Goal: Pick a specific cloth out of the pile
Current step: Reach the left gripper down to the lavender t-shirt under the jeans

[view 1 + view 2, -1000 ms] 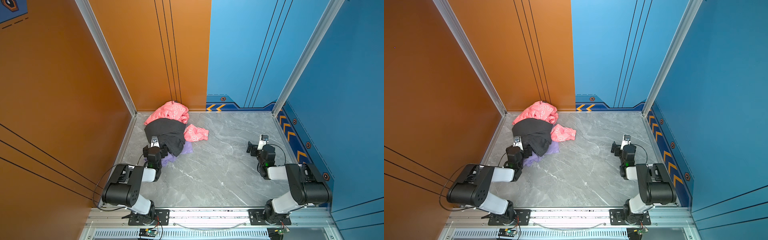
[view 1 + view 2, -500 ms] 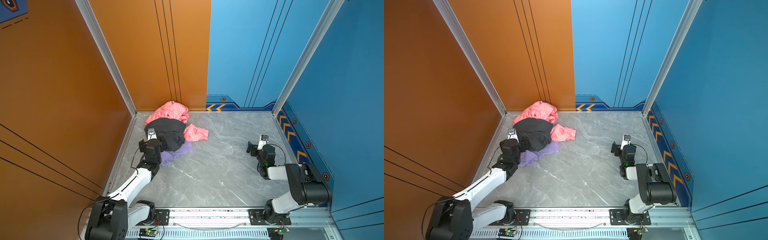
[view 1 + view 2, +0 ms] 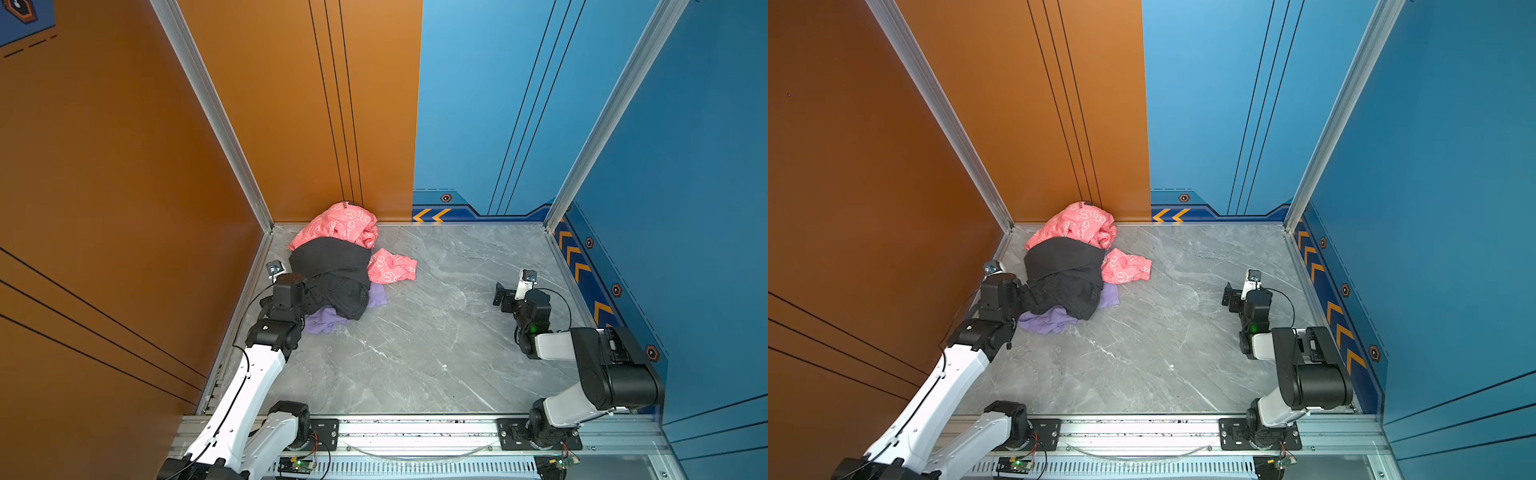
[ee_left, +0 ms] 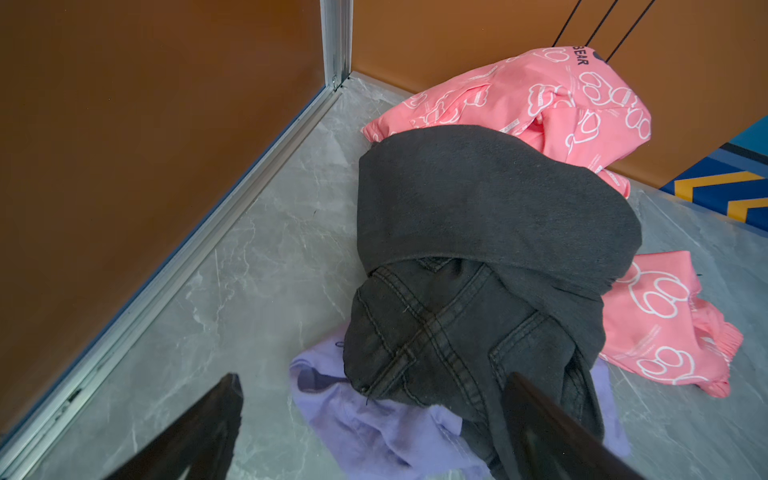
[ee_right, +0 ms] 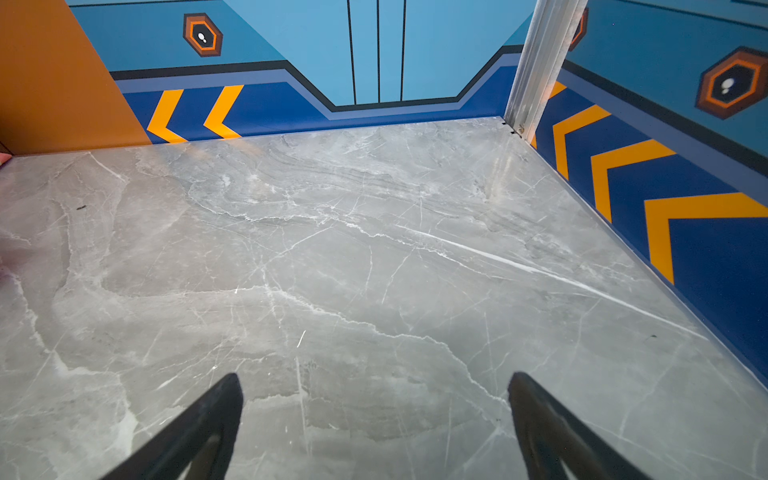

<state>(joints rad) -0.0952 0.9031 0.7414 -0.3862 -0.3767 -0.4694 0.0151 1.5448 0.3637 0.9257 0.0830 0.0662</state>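
Left hand (image 4: 374, 380) released, fingers spread wide, at 8 o'clock edge of the pile (image 3: 332, 266) in the desk (image 3: 415, 353) 11 o'clock corner. The cloth (image 3: 322, 322), lavender, pokes out at the pile's 6 o'clock, mostly under dark denim (image 3: 345, 295). Right hand (image 3: 505, 297) released, empty, over bare desk at 3 o'clock.

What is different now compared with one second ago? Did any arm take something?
The left arm unfolded and stretched out; the left end effector shifted toward the orange side wall, beside the pile, open, holding nothing. The dark denim shifted a little over the lavender cloth; the pink cloth and the open right end effector stayed as they were.
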